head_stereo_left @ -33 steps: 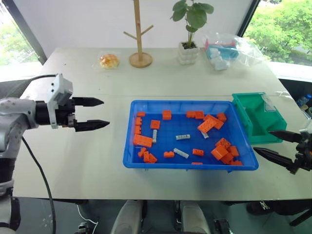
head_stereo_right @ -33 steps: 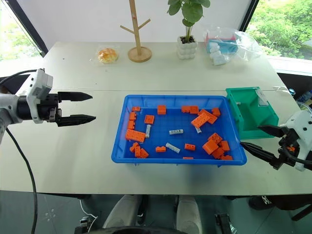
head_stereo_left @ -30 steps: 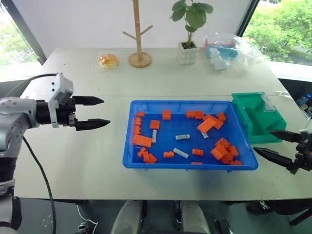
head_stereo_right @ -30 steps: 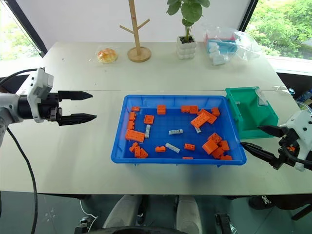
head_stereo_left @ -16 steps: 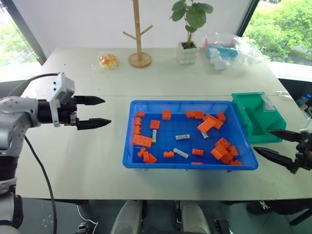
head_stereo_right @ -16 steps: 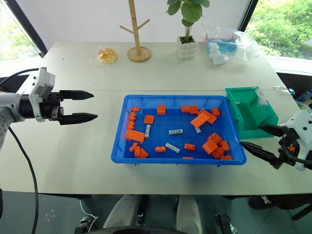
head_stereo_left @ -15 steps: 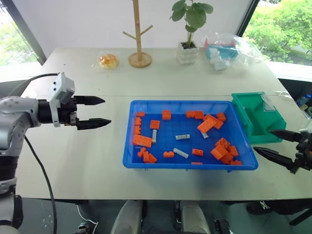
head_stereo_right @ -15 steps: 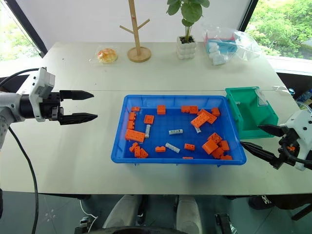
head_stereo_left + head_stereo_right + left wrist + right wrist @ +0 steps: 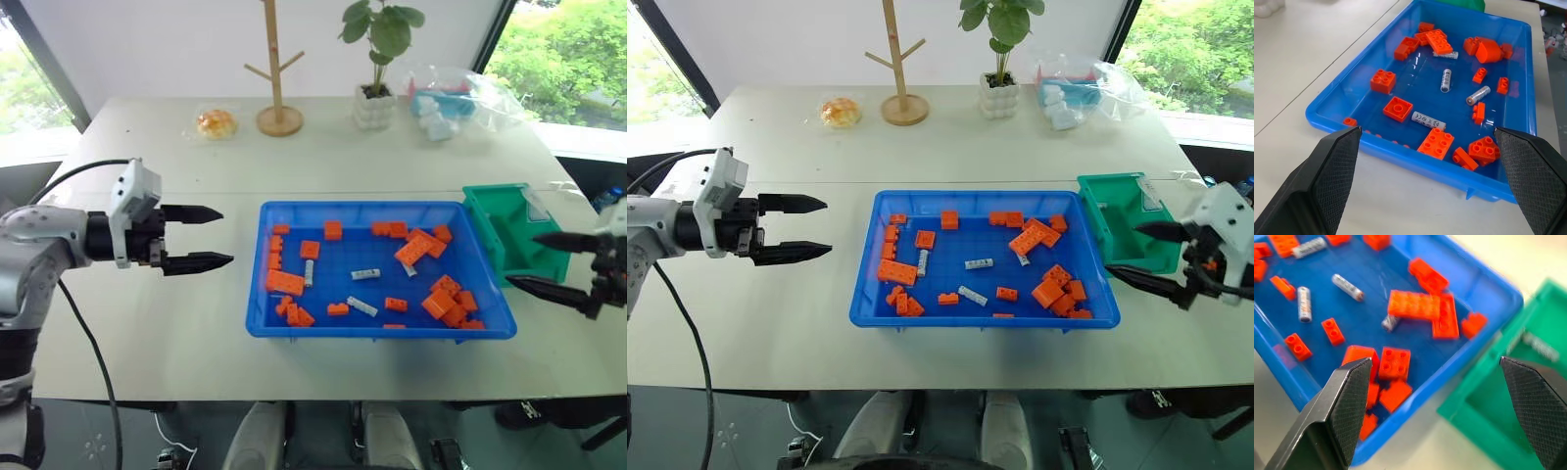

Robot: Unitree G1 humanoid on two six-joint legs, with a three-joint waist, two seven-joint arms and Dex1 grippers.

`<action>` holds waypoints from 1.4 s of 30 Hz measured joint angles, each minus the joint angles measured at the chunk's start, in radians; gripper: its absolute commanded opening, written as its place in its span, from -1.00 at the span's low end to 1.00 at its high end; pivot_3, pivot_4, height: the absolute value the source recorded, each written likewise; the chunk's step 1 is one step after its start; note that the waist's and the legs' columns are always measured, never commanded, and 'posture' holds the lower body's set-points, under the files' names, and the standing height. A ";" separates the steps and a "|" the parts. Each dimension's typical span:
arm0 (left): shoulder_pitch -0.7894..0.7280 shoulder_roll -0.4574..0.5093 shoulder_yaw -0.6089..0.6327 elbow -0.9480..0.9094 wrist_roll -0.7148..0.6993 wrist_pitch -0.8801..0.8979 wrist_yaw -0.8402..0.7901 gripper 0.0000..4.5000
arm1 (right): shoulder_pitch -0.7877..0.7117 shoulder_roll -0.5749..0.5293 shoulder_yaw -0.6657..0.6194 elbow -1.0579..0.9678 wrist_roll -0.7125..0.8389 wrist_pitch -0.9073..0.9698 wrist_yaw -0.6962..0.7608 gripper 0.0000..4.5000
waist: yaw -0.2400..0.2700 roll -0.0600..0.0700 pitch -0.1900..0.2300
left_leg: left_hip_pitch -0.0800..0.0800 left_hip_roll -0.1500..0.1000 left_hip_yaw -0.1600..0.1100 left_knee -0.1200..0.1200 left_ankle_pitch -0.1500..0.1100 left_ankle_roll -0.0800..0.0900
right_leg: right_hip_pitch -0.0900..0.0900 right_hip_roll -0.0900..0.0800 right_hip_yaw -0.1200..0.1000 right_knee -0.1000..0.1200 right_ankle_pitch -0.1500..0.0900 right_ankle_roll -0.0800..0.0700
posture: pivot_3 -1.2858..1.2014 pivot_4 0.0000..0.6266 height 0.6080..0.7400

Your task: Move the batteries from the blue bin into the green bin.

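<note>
The blue bin (image 9: 377, 333) sits mid-table with several silver batteries among orange bricks (image 9: 285, 283): one (image 9: 366, 275) near the centre, one (image 9: 309, 273) to its left, one (image 9: 362, 306) toward the front. They also lie in the left wrist view (image 9: 1428, 118) and the right wrist view (image 9: 1347, 287). The green bin (image 9: 509, 235) stands against the blue bin's right end. My left gripper (image 9: 227, 235) hovers open left of the blue bin, pointing at it. My right gripper (image 9: 521, 259) is open and empty, in front of the green bin near the blue bin's right front corner.
Along the table's far side stand a wooden branch stand (image 9: 279, 117), a potted plant (image 9: 377, 103), a wrapped bun (image 9: 217, 122) and a clear plastic bag (image 9: 456, 98). Bare tabletop lies between my left gripper and the blue bin, and along the front edge.
My right gripper has risen and moved in toward the green bin and the blue bin's right end, rolling a little. The left gripper has moved a little toward the blue bin and the front. Both stay open.
</note>
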 measured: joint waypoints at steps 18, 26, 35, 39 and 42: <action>0.118 0.040 0.068 -0.151 -0.062 0.049 -0.011 1.00 | -1.063 0.607 0.998 0.761 -0.543 -0.560 0.356 0.91 | -0.039 -0.002 0.003 | -0.004 -0.001 0.000 -0.002 0.002 -0.004 | -0.009 0.002 0.001 0.006 0.003 0.004 | 0.03 -0.52 0.29; 0.187 0.045 0.148 -0.254 -0.137 0.117 0.055 1.00 | -1.165 0.850 1.014 1.118 -0.686 -0.898 0.269 0.91 | -0.045 -0.002 0.003 | -0.003 -0.002 0.000 -0.002 0.005 -0.008 | -0.014 0.002 0.003 0.017 0.002 0.003 | 0.03 -0.52 0.29; 0.214 0.060 0.179 -0.306 -0.197 0.160 0.090 1.00 | -1.175 0.940 1.011 1.224 -0.751 -1.136 0.231 0.91 | -0.045 -0.002 0.003 | -0.002 -0.002 -0.001 -0.003 0.006 -0.010 | -0.014 0.004 0.004 0.020 0.002 0.003 | 0.03 -0.52 0.29; 0.211 0.061 0.178 -0.304 -0.209 0.160 0.094 1.00 | -1.175 0.941 1.012 1.248 -0.781 -1.223 0.221 0.91 | -0.046 -0.002 0.003 | -0.002 -0.002 -0.001 -0.003 0.006 -0.010 | -0.014 0.004 0.005 0.020 0.002 0.003 | 0.03 -0.52 0.29; 0.191 0.062 0.175 -0.301 -0.209 0.158 0.095 1.00 | -1.174 0.941 1.012 1.266 -0.804 -1.277 0.221 0.91 | -0.046 -0.002 0.003 | -0.002 -0.002 -0.001 -0.003 0.006 -0.010 | -0.014 0.005 0.005 0.020 0.002 0.003 | 0.03 -0.52 0.29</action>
